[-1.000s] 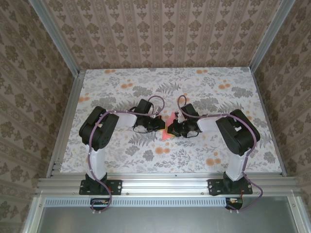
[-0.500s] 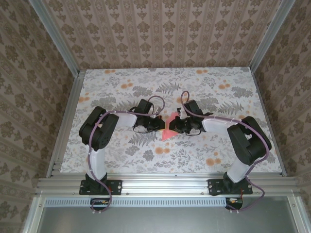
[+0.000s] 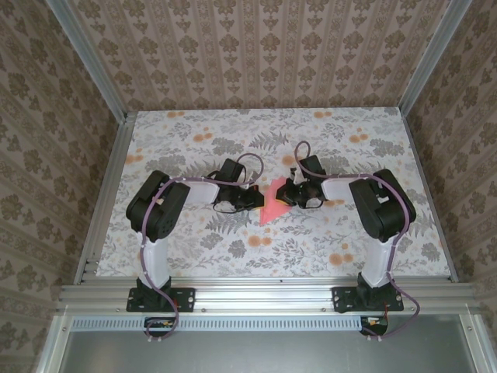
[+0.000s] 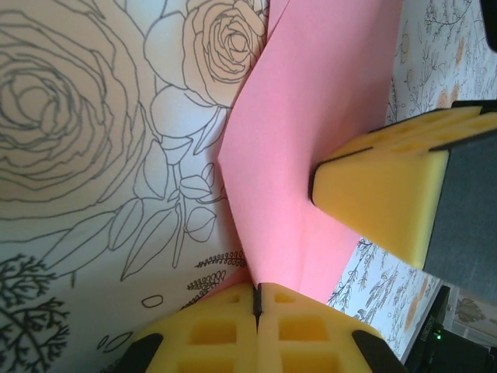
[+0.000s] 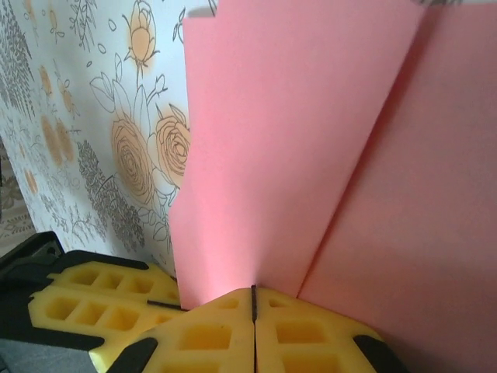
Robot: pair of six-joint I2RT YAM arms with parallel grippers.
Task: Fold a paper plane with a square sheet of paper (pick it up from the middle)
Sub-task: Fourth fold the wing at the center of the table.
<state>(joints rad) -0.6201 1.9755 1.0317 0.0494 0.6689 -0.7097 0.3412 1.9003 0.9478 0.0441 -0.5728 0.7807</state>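
Right arm elbow swung back inward since half second ago; pink paper now shows wider, tip pointing toward near edge. Paper sits mid-table, between both grippers, creased.

Left gripper: fingers together, clamped on paper edge. Right gripper: fingers together, pressing along fold.

Step looks like setting crease: keep left hold firm, press evenly with right, avoid tearing.

Forearms low, wrists facing each other.

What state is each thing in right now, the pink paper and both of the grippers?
Pink paper: creased and partly folded, held by the left gripper and pressed by the right, not yet a finished plane.
Left gripper: shut on the paper's edge.
Right gripper: shut, pressing on the paper where a crease runs up from its fingertips.
Floral table cover: lying flat.
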